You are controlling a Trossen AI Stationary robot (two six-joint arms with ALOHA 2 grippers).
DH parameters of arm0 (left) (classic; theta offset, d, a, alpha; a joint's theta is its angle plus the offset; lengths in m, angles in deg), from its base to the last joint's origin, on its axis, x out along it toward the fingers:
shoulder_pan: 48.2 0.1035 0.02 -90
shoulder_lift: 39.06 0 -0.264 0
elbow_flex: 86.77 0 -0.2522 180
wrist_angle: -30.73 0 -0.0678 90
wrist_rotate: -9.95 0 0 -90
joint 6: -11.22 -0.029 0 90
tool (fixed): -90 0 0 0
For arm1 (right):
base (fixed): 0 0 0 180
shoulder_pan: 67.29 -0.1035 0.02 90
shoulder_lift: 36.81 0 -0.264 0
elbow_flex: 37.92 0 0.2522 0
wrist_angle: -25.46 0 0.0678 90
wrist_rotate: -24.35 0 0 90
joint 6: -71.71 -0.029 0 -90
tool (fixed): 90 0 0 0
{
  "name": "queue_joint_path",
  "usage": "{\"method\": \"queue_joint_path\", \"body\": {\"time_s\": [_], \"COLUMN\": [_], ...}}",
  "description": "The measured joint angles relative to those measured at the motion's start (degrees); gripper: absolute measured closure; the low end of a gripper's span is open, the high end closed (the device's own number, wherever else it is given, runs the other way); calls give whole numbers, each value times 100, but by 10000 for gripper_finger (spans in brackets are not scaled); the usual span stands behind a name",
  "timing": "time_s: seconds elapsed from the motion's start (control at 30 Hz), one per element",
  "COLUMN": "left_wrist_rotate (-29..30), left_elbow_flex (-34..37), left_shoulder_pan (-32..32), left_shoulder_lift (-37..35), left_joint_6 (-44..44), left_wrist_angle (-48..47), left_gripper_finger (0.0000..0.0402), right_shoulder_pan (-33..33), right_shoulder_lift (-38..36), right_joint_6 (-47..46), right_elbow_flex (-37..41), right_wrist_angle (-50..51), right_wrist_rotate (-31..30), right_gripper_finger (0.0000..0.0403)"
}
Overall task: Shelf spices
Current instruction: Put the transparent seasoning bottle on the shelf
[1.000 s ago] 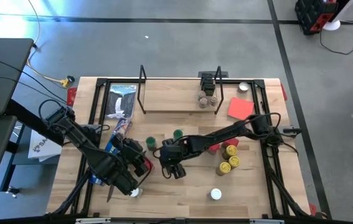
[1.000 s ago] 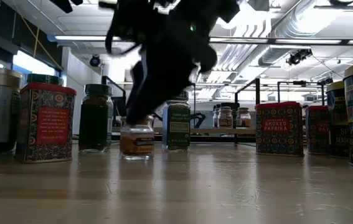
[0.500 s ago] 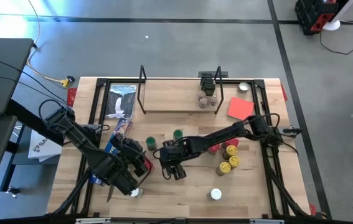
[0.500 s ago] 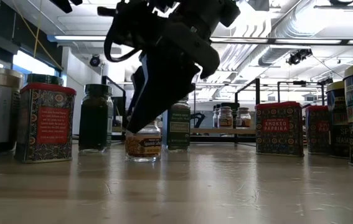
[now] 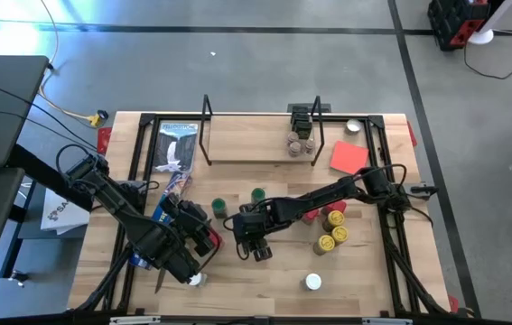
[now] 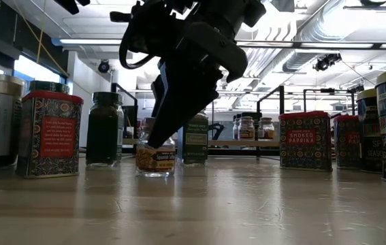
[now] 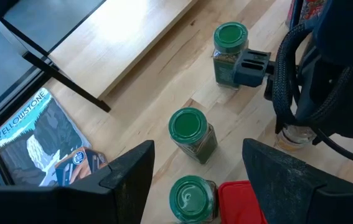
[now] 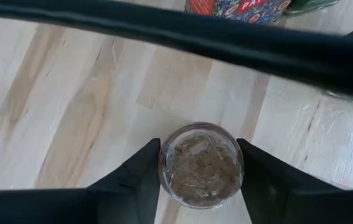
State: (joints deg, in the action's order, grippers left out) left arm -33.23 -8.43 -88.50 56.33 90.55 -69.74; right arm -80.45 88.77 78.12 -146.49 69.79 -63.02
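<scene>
A small clear glass spice jar [image 8: 200, 163] with tan contents stands mid-desk, bracketed by the right end effector [image 8: 199, 168] — fingers snug at its sides, grip apparently just forming. Next: lift it to the far light-wood shelf [image 5: 246, 144]. The left end effector [image 7: 195, 180] waits, wide.

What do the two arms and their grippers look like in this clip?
Both arms are dark, near-black, jointed links trailing black cables. The left gripper shows two broad, flat matte-black fingers. The right gripper has the same dark wedge-shaped fingers, and a ribbed black cable sleeve loops beside its wrist. No markings are legible.
</scene>
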Motion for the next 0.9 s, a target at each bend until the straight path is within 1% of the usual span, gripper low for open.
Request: {"method": "queue_joint_path", "body": {"time_s": [0.17, 0.27, 0.33, 0.47, 0.6, 0.77, 0.83, 0.9], "left_wrist_rotate": [0, 0, 0, 0, 7, 50, 109, 179], "left_elbow_flex": [0, -4, -7, -7, -7, -7, -7, -7], "left_shoulder_pan": [0, 0, 0, 0, -17, -81, -121, -163], "left_shoulder_lift": [0, 0, 0, 0, 0, 0, 0, 0], "left_joint_6": [-2, 0, -1, 0, -1, -2, 0, 0], "left_wrist_angle": [1, 0, 2, 5, 54, 123, 148, 185], "left_gripper_finger": [161, 161, 161, 161, 161, 161, 161, 161], "right_shoulder_pan": [-26, -75, -109, -131, -66, 289, 524, 813], "right_shoulder_lift": [-83, -330, -578, -1065, -1569, -2142, -2355, -2525], "right_joint_6": [6, 129, 177, 284, 377, 411, 387, 362], "right_elbow_flex": [0, 0, 0, 0, 0, 0, 0, 3], "right_wrist_angle": [102, 435, 708, 1387, 2244, 3177, 3499, 3769], "right_wrist_rotate": [-16, -224, -418, -617, -1104, -1515, -1808, -1974], "right_gripper_finger": [241, 241, 241, 241, 241, 241, 241, 241]}}
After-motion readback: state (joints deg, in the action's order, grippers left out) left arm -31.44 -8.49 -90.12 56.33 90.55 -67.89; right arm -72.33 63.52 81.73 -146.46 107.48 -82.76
